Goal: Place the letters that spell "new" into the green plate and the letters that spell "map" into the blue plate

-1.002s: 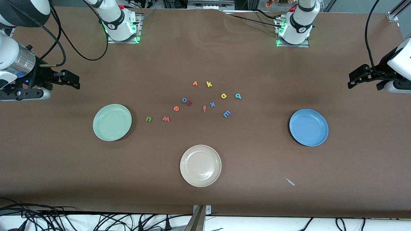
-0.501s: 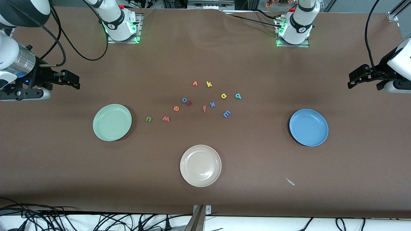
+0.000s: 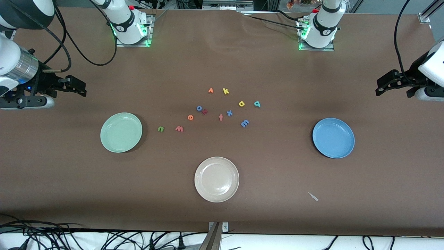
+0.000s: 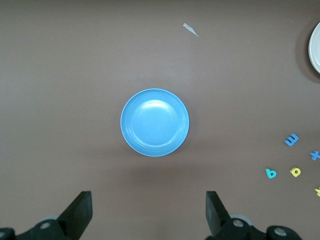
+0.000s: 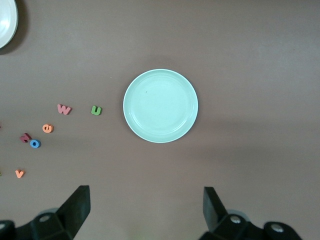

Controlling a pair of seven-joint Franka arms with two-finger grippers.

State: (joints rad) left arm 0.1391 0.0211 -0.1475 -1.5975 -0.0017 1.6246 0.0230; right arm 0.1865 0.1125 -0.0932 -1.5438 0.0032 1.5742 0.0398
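Observation:
The green "n" [image 3: 160, 128], red "w" [image 3: 179, 128] and orange "e" [image 3: 190, 117] lie on the table beside the green plate [image 3: 121, 132]. The blue "m" [image 3: 245, 123], yellow "a" [image 3: 241, 103] and teal "p" [image 3: 257, 103] lie in the middle cluster, well apart from the blue plate [image 3: 333, 138]. Both plates hold nothing. My right gripper [image 3: 80, 88] hangs open and empty over the right arm's end of the table, and its wrist view shows the green plate [image 5: 160, 105]. My left gripper [image 3: 380, 86] hangs open and empty over the left arm's end, with the blue plate [image 4: 155, 122] in its wrist view.
A beige-white plate [image 3: 216, 179] sits nearer the front camera than the letters. Other letters share the cluster: orange "v" [image 3: 210, 90], yellow "k" [image 3: 225, 91], blue "o" [image 3: 199, 108], blue "x" [image 3: 229, 113], salmon "f" [image 3: 221, 117]. A small grey scrap [image 3: 313, 196] lies near the front edge.

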